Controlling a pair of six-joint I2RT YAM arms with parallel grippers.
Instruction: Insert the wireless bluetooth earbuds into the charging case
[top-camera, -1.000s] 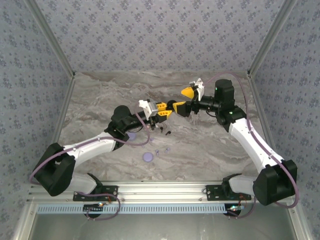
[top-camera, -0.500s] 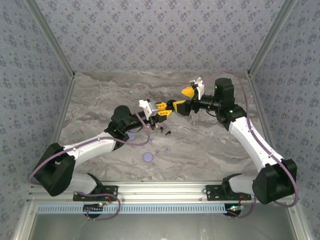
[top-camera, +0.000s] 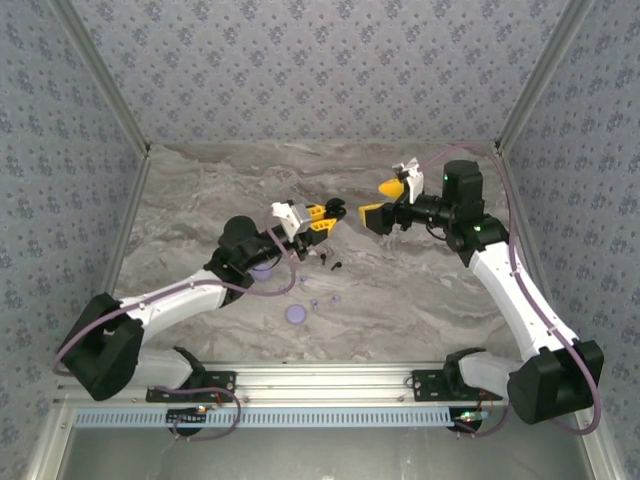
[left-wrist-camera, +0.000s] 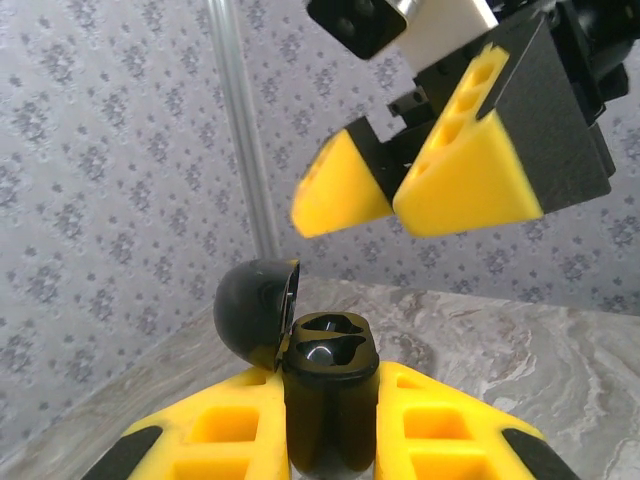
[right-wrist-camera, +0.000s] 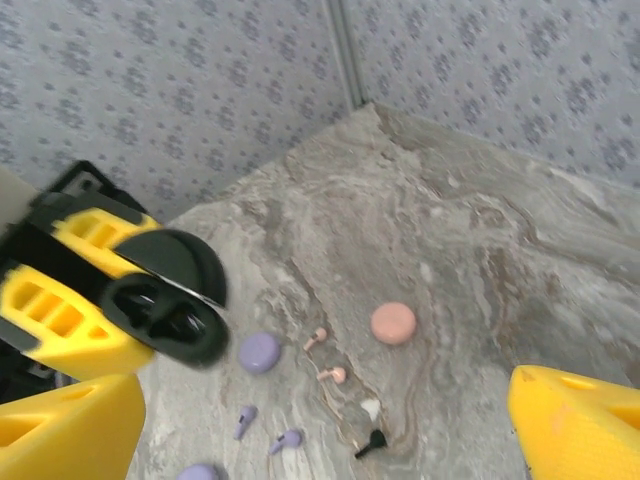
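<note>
Marble-look tabletop (top-camera: 430, 290), flowery grey wallpaper (top-camera: 300, 70) all round. Starting on my left: my left gripper (top-camera: 318, 215) is clamped on the black charging case (left-wrist-camera: 325, 370). It's pinched between the yellow fingers (left-wrist-camera: 225, 440) and held up off the table, with its lid (left-wrist-camera: 255, 310) flipped open to the left and the two wells facing up. Below it and a bit to the left, the earbuds (right-wrist-camera: 332, 375) are lying loose on the table: pink ones, lilac ones and two black ones, scattered among a few round pink and lilac discs (right-wrist-camera: 393, 323). Over on the right, my right gripper (top-camera: 385, 203) hangs in the air, jaws spread wide and empty, pointed at the case, close but not touching.
</note>
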